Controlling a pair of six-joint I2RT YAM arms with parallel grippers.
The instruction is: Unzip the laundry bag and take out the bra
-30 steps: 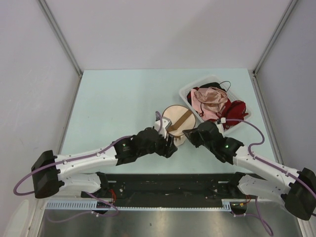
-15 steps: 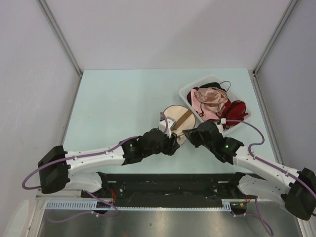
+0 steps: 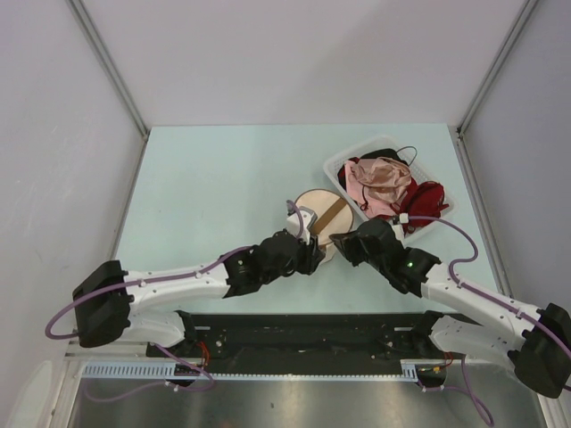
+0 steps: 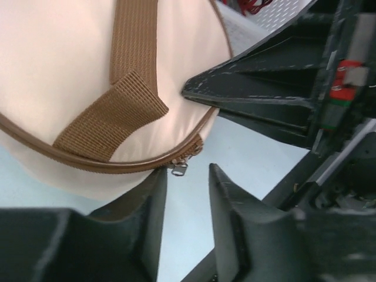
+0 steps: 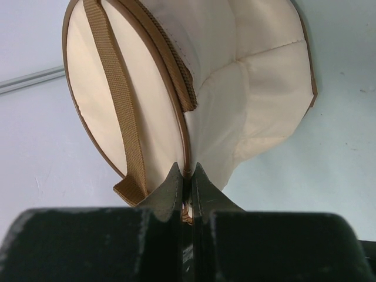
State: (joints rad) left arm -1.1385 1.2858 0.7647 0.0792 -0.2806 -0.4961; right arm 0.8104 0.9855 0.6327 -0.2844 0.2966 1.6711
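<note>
Since a second ago the left arm has reached further in toward the laundry bag [image 3: 319,211], and the left gripper [image 4: 188,176] has drawn its jaws from wide to a narrow gap. The bag and the right gripper [image 5: 187,176] have not shifted. The bag sits right of the table's middle, its zipper closed where it shows, with the clear tray [image 3: 337,166] of other garments at its 1 o'clock. The bra is not visible and is presumably inside. At the bag's 5 o'clock the right gripper is clamped flat on the brown-piped rim, anchoring it. At 7 o'clock the left one straddles the small metal zipper pull [image 4: 180,170], neither finger touching it yet. Close squarely on the tab alone, not on piping or fabric. Then draw it along the seam's curve, away from the anchor, keeping the right pinch firm so the pouch does not drag.
</note>
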